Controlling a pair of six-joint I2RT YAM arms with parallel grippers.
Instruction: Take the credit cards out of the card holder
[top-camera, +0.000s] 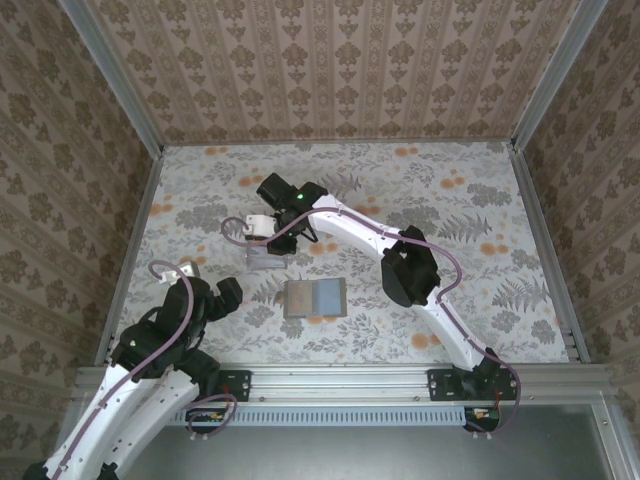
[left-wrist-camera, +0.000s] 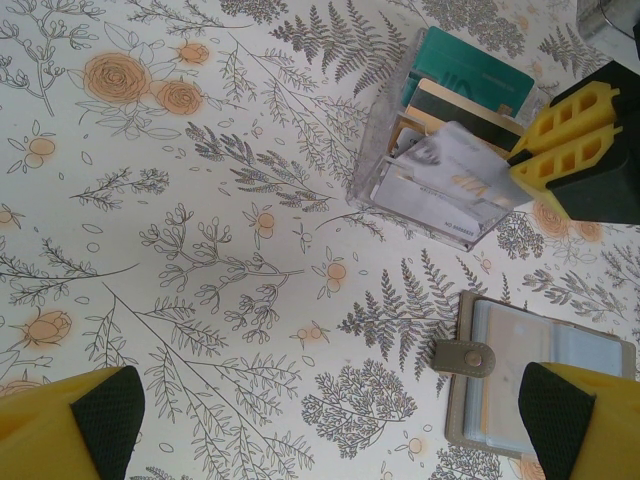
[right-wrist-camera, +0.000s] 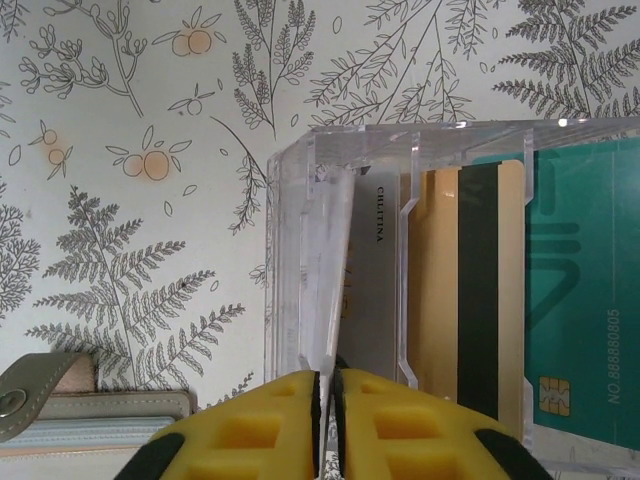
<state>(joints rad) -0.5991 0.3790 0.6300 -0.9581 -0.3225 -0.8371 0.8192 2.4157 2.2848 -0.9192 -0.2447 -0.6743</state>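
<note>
Teal, tan, pale grey credit cards (left-wrist-camera: 470, 75); card holder (left-wrist-camera: 540, 370) grey-blue inside; fern-and-orange-flower print on table (left-wrist-camera: 200, 250).

Beige damask-patterned wallpaper walls (top-camera: 330, 60) enclose three sides of a flat tabletop (top-camera: 480, 200) printed with grey ferns and orange blossoms. Silver aluminium rails (top-camera: 115, 75) line the corners.

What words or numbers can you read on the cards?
"CHI.TI.NA", roughly, on the pale grey card.
"NO.888880805" on the teal card.
Small print on the pale grey card in the left wrist view: too blurred to read.
Tan card: no text shows.
</note>
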